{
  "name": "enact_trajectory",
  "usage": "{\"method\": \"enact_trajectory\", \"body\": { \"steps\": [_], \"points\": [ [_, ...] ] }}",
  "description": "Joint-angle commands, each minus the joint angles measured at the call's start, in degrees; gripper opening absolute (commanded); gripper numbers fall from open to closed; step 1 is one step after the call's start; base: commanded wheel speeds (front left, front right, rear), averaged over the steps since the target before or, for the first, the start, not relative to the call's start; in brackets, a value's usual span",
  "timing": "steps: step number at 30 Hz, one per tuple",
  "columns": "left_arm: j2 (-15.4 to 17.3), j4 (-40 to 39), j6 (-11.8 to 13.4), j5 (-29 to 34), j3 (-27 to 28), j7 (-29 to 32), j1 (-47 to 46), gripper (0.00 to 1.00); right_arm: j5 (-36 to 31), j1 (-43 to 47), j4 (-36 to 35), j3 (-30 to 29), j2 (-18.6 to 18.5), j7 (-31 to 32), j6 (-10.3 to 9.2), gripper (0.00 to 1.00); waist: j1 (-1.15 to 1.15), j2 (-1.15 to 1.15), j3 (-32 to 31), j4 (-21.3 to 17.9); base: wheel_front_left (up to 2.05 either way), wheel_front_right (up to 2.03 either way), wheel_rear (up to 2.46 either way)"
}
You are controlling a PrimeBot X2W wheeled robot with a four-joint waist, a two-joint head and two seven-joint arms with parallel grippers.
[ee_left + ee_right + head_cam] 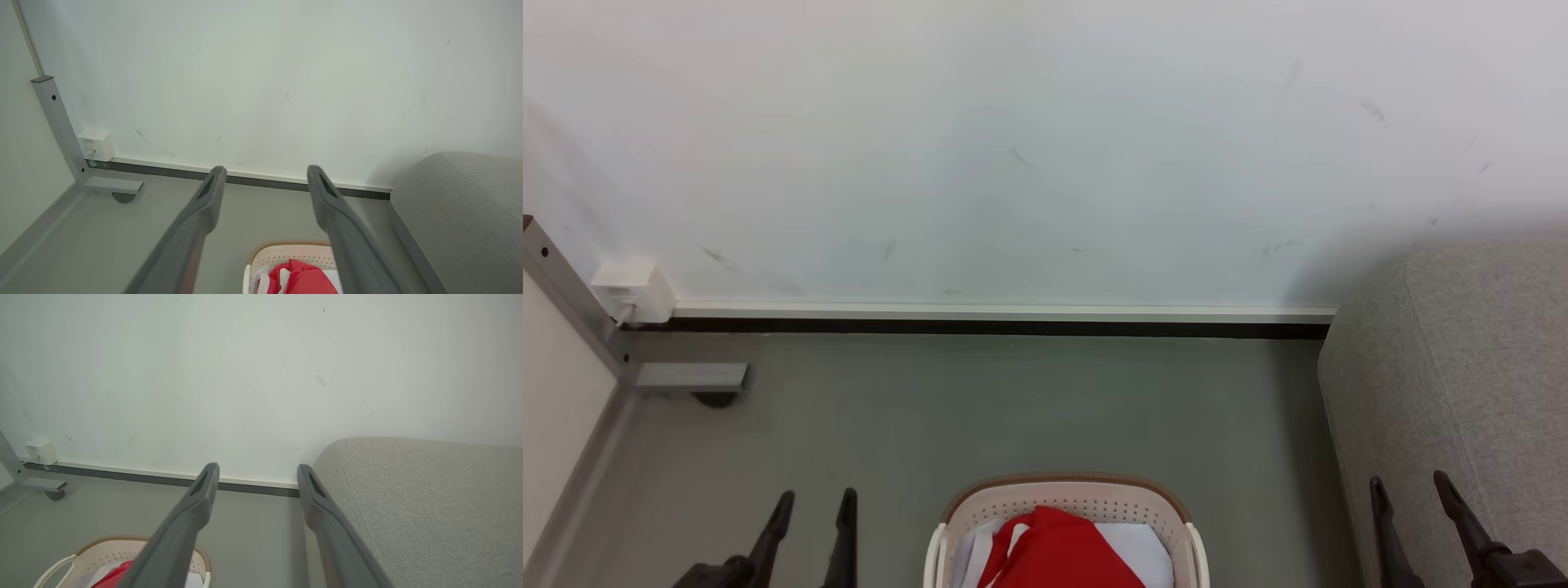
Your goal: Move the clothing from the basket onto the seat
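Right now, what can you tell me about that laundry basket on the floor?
The basket is cream-white plastic, with rows of small holes in its walls, a brown woven-looking band round the rim and a pale handle at each side. It stands upright on the grey floor, apart from the wall and the sofa. Red clothing and a white sheet lie inside. The left gripper and right gripper are both clear of it.

We note a scuffed white wall (pixel 1045 147) over a grey floor (pixel 1013 408). A white-and-dark skirting (pixel 996 320) joins them; a grey metal frame (pixel 690 376) stands left.
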Motion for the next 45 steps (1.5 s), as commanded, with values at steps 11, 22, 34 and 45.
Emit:
{"method": "enact_trajectory", "body": {
  "steps": [11, 22, 34, 45],
  "points": [
    [0.27, 0.80, -0.33, 4.31, -0.23, -1.64, 0.87, 1.00, -4.92, 0.96, 0.22, -0.29, 0.22, -1.66, -0.13, 1.00, 0.00, 0.00, 0.17, -0.20, 0.00, 0.00, 0.00],
    [0.00, 1.82, -0.48, 3.91, -0.24, -2.02, 1.09, 1.00, -4.96, 0.96, 0.55, -0.81, 0.31, -2.07, -0.13, 1.00, 0.00, 0.00, 0.21, -0.01, 0.00, 0.00, 0.00],
    [-0.08, 2.27, -0.45, 3.73, -0.27, -2.01, 0.89, 1.00, -4.02, 0.59, 1.06, -1.00, 0.40, -2.07, -0.14, 1.00, 0.00, 0.00, 0.29, -0.15, 0.00, 0.00, 0.00],
    [0.31, 3.43, -0.44, 3.60, -3.00, -2.01, -1.97, 1.00, -4.25, -1.75, -0.68, -1.05, 0.38, -2.05, -0.14, 1.00, 0.00, 0.00, 3.69, -2.61, 0.00, 0.00, 0.00]
  ]
}}
